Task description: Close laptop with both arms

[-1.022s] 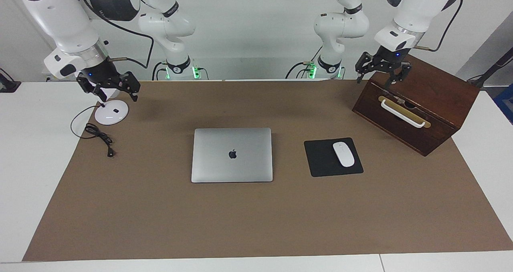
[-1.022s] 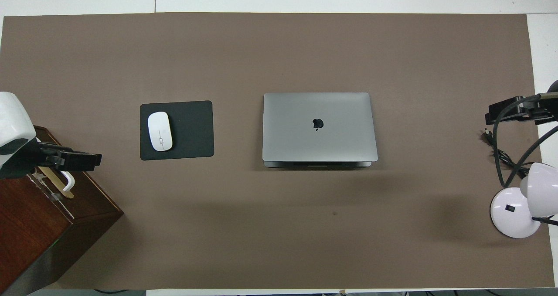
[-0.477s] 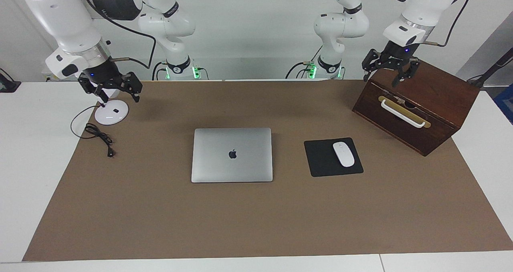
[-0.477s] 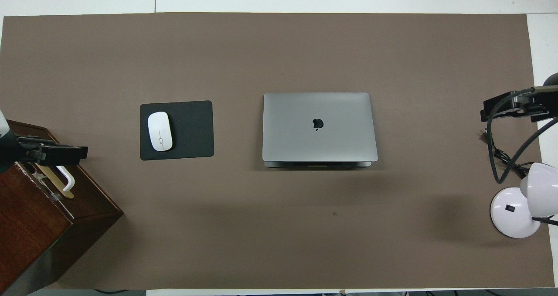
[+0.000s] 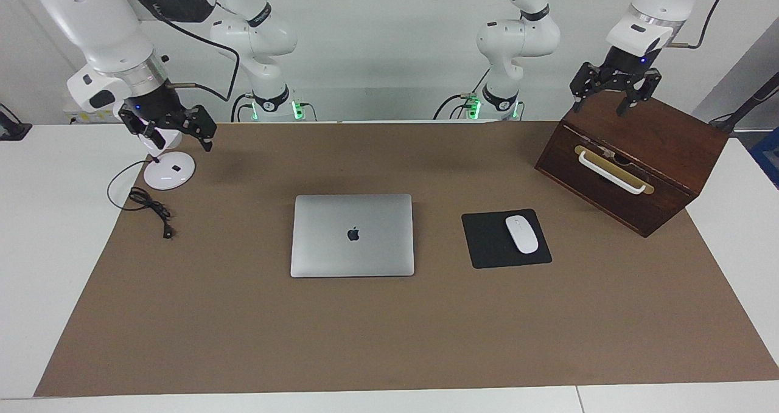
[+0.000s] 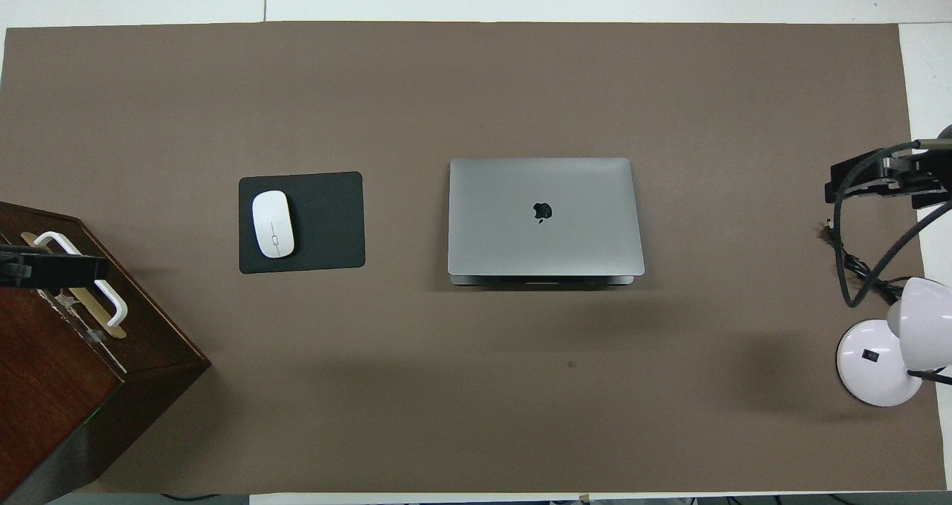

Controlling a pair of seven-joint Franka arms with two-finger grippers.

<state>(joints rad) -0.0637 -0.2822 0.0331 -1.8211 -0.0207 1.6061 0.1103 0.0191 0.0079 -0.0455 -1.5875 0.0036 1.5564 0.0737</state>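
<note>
The laptop [image 5: 352, 235] lies flat in the middle of the brown mat on the table [image 5: 36, 230], its lid nearly down with the logo facing up; in the overhead view a thin dark seam still shows along its edge nearer the robots, so the closing is not quite done. The step in hand looks like a pull-back: neither arm touches the machine and both hang well apart from it. The left pincer [image 5: 614, 92] hovers over the top of the wooden box [image 5: 633, 163] at the left arm's end of the table, its jaws spread wide and holding nothing. The right pincer [image 5: 171, 134] hangs over the lamp [image 5: 169, 171] at the right arm's end, also wide and empty. The next move probably calls for more than parking the arms; as the lid is not fully seated, a light press on its edge nearer the robots by both pincers is needed.

Counted: one laptop, two arms with one pincer each, one black mousepad [image 5: 505, 238] with one white mouse [image 5: 521, 234] on it beside the laptop toward the left arm's end, one wooden box with one white handle [image 5: 610, 172], one lamp, and one loose black cable [image 5: 149, 206] by the lamp.
</note>
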